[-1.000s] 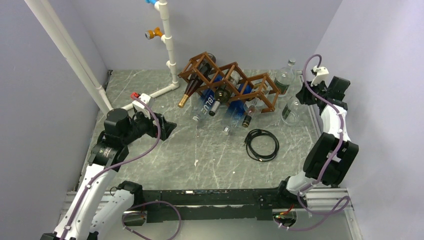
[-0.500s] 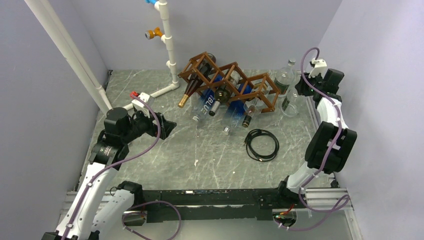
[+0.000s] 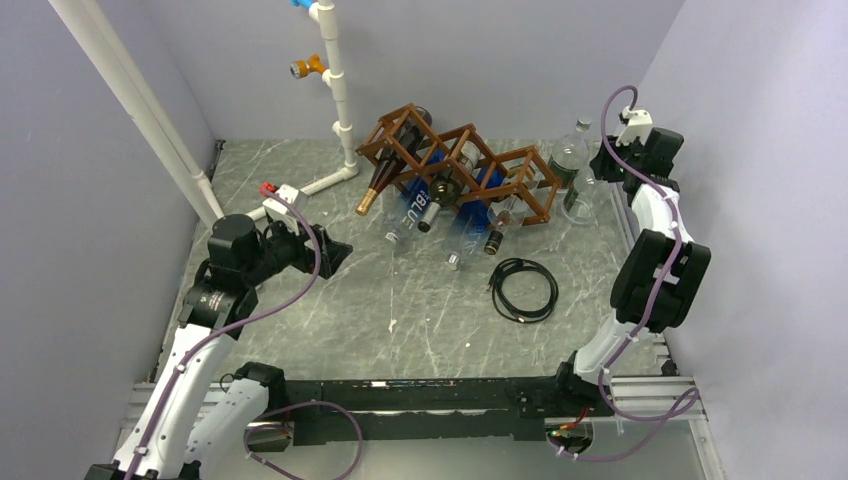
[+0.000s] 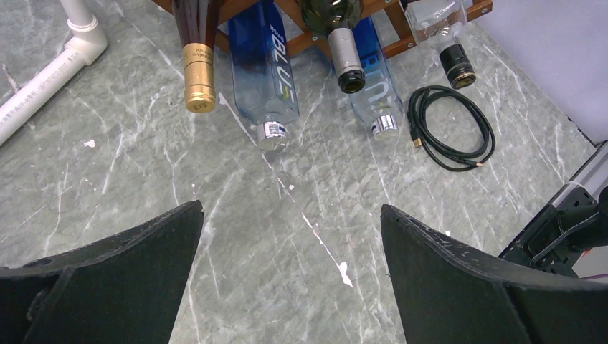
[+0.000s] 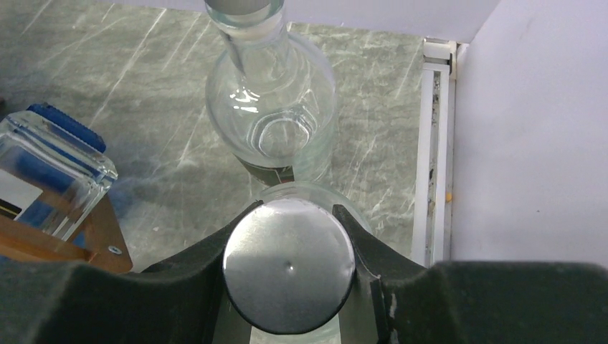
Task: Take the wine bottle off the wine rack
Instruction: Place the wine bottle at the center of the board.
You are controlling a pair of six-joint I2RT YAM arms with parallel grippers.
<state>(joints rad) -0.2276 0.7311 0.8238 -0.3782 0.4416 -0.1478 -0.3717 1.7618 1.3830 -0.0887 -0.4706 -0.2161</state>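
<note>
Right claw [image 5: 289, 266] is nearly shut, its two black fingers clamped on either side of the silver cap of a clear glass bottle [image 5: 287, 294]. The bottle hangs straight below the claw, already out of the wine rack [image 3: 470, 165]. The rack's end post shows low on the claw's left side, close by but apart from the bottle. A second clear bottle [image 5: 272, 122] stands upright on the table [image 5: 143, 93] just ahead of the claw, very near the held one. Whether the held bottle's base meets the table cannot be told.

Judged from this, the step in hand is the set-down beside the rack, with the extraction itself done. The next move calls for a short level slide toward the back, up to the other clear bottle. The jaws then need to spread gently, and the claw to lift clear without nudging the neighbouring bottle or the rack.

Left claw [image 4: 290, 209] hangs fully spread and empty, well apart from all of this. Ahead of it, a gold-foiled wine bottle [image 4: 199, 79] and blue bottles [image 4: 265, 64] poke from the rack.
</note>
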